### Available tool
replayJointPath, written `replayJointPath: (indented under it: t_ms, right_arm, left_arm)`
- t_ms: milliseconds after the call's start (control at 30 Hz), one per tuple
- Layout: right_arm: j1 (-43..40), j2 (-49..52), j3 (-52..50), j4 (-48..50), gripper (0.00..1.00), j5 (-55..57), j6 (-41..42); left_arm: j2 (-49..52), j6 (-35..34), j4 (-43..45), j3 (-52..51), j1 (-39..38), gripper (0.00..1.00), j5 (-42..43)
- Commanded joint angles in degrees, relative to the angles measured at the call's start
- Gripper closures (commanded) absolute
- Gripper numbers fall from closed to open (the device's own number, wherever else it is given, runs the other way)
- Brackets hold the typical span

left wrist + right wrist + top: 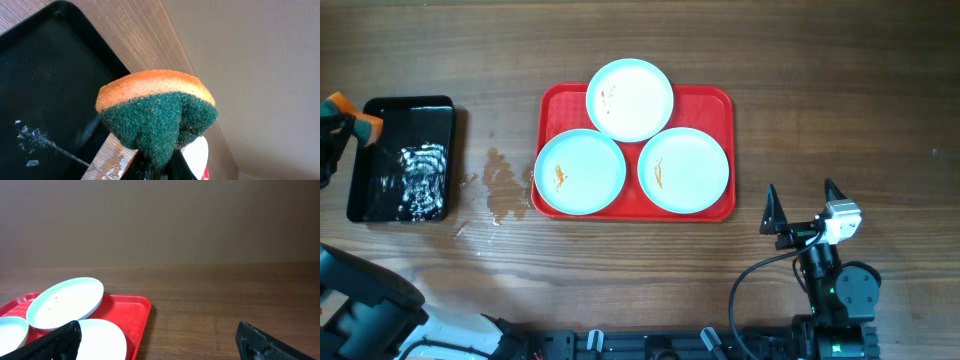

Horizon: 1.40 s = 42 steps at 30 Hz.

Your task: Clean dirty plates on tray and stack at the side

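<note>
My left gripper (159, 169) is clenched on an orange-and-green sponge (157, 112), plain in its wrist view and the overhead view, above the black tray (45, 75). My right gripper (802, 205) gapes empty. Three round pale plates (630, 99) lie on the red plastic tray (705, 100).

no legible text or labels anywhere

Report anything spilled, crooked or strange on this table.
A wet patch stains the wood between the black tray and the red tray: likely spilled water. White suds lie in the black tray. The far plate overhangs the red tray's rim and sits tilted.
</note>
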Motion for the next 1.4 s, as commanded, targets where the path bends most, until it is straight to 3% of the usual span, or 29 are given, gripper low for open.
replayJointPath:
  t_ms: [0,300,400,500,633,700,967,1367]
  right_arm:
    - [-0.31,-0.35,-0.07,0.28,0.0,0.79,-1.05]
    - [-0.31,-0.35,-0.07,0.31,0.0,0.79,-1.05]
    - [-0.31,-0.35,-0.07,0.28,0.0,0.79,-1.05]
    - [-0.31,-0.35,-0.07,0.31,0.0,0.79,-1.03]
    - [-0.31,-0.35,-0.07,0.28,0.0,0.79,-1.03]
    - [-0.31,-0.35,-0.07,0.28,0.0,0.79,-1.03]
    - [-0.31,-0.35,-0.07,0.31,0.0,0.79,-1.03]
    - [-0.31,-0.35,-0.07,0.31,0.0,0.79,-1.05]
  left_arm:
    - [0.46,2.89,-1.14,0.9,0.11,0.96,-1.22]
    - [2.38,7.28,-0.79,0.9,0.11,0.96,-4.35]
    - [4.37,7.32,-0.46,0.9,-0.59,0.96,-9.97]
    - [7.19,12.76,-0.31,0.9,-2.69,0.96,-12.85]
    - [10.78,13.66,3.06,0.9,-7.08,0.96,-13.62]
    - [12.11,18.1,4.39,0.9,-10.12,0.96,-17.18]
    - [16.76,20.76,6.95,0.9,-16.57,0.96,-34.71]
    - [19.47,23.85,6.51,0.9,-21.88,0.96,-32.2]
